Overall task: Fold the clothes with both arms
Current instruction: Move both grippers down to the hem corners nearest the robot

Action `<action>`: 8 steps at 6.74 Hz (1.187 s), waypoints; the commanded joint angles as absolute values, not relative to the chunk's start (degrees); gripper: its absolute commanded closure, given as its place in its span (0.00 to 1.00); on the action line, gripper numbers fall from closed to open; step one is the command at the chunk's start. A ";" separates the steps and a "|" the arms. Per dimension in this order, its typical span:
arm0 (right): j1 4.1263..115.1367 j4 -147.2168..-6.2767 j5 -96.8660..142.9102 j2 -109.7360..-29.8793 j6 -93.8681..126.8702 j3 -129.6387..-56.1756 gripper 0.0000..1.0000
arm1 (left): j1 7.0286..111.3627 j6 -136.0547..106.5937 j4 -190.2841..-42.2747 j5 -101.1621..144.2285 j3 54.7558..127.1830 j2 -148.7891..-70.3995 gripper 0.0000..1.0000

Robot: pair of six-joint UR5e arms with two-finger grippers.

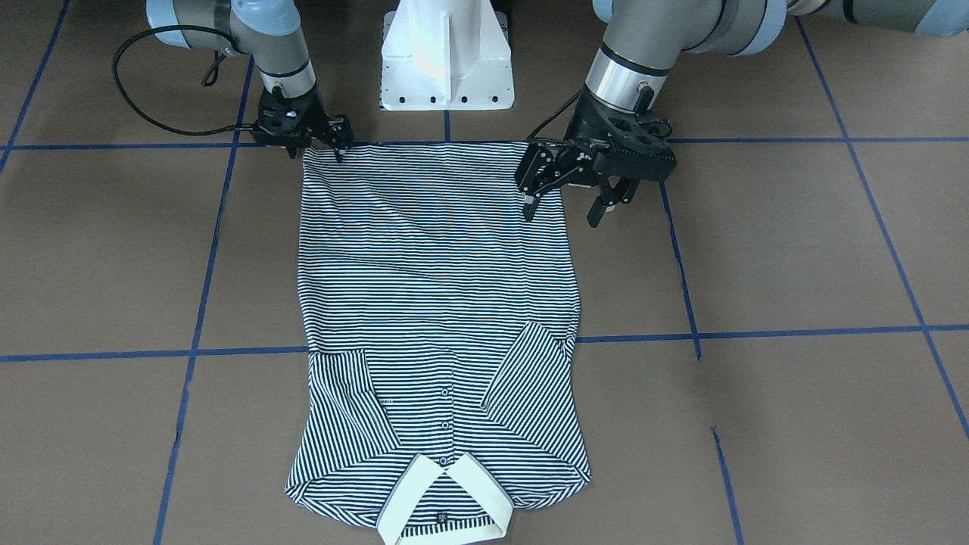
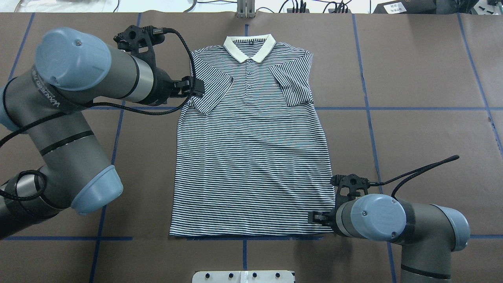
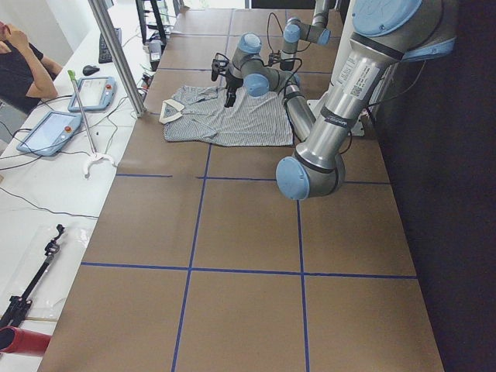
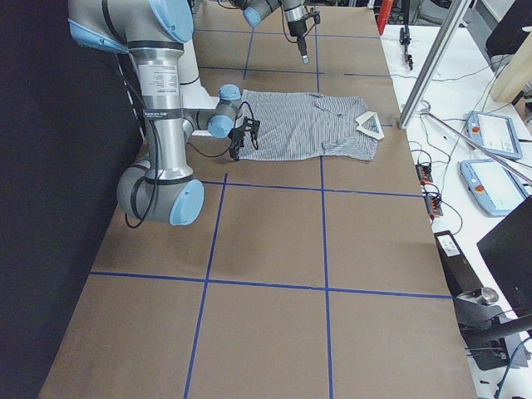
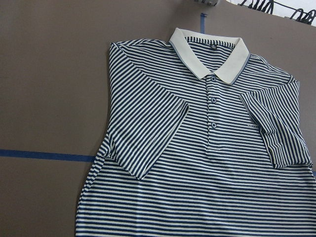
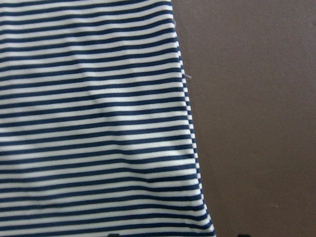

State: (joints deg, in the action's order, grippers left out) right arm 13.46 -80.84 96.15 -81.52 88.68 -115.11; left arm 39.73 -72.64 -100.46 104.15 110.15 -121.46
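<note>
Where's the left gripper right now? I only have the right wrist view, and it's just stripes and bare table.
Observer: The left gripper is open and raised, near the shirt's sleeve on the robot's left.
Operator: Are the sleeves folded in?
Observer: Yes, both sleeves lie folded in over the chest.
Operator: And the collar?
Observer: The collar is at the far end, away from the robot.
</note>
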 commanded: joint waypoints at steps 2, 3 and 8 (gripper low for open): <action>13.62 -80.86 97.37 -82.00 88.51 -115.05 0.90 | 39.73 -72.60 -100.55 104.15 110.21 -121.55 0.00; 13.71 -80.86 97.38 -82.00 88.51 -115.22 1.00 | 39.73 -72.60 -100.55 104.15 110.21 -121.55 0.00; 17.48 -80.77 99.32 -82.00 88.42 -119.08 1.00 | 39.64 -72.68 -98.46 104.24 110.03 -119.72 0.00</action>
State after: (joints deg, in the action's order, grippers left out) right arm 16.33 -80.80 98.80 -81.99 88.48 -117.77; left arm 39.70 -72.64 -99.80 104.17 109.88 -120.78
